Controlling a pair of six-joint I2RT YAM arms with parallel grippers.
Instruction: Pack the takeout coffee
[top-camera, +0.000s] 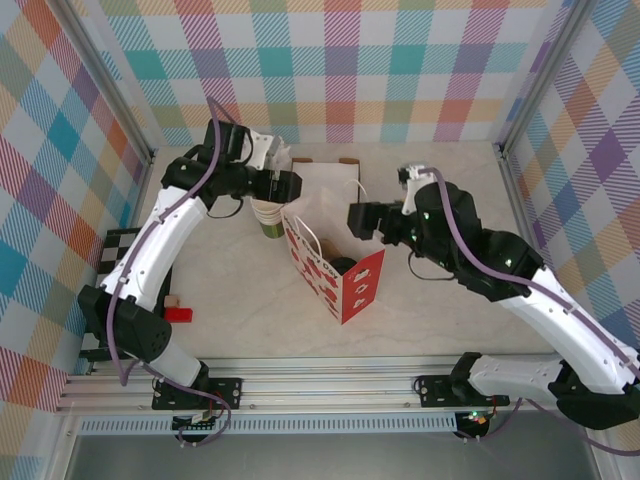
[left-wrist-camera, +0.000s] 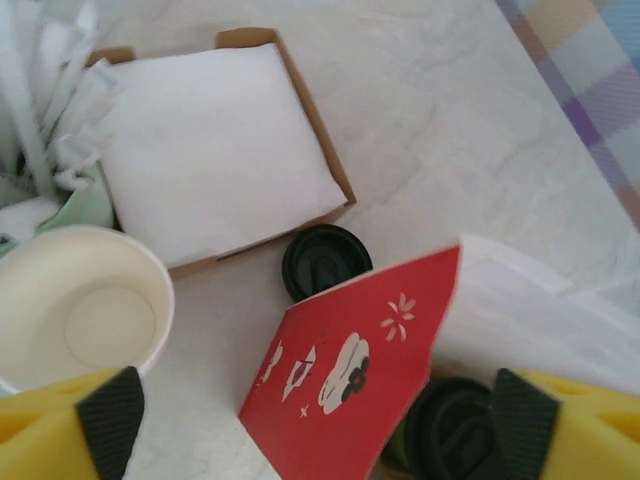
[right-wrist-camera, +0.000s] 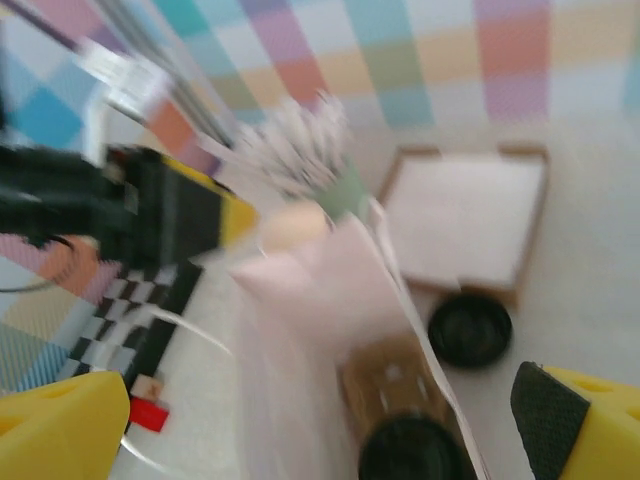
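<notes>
Both grippers are spread wide with nothing held: the left gripper (left-wrist-camera: 318, 420) hangs by the bag's red side, the right gripper (right-wrist-camera: 305, 425) above its open mouth. The takeout coffee (left-wrist-camera: 452, 432), a small green paper cup under a round black lid, appears to stand inside the red-and-white paper bag (left-wrist-camera: 345, 365). It is likely light, thin-walled and easily crushed or tipped, so a gentle hold around the wall below the lid suits best

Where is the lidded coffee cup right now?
In the right wrist view, the lidded coffee cup sits low inside the open paper bag, bottom centre. The loose black lid lies just outside the bag, to its right.
</notes>
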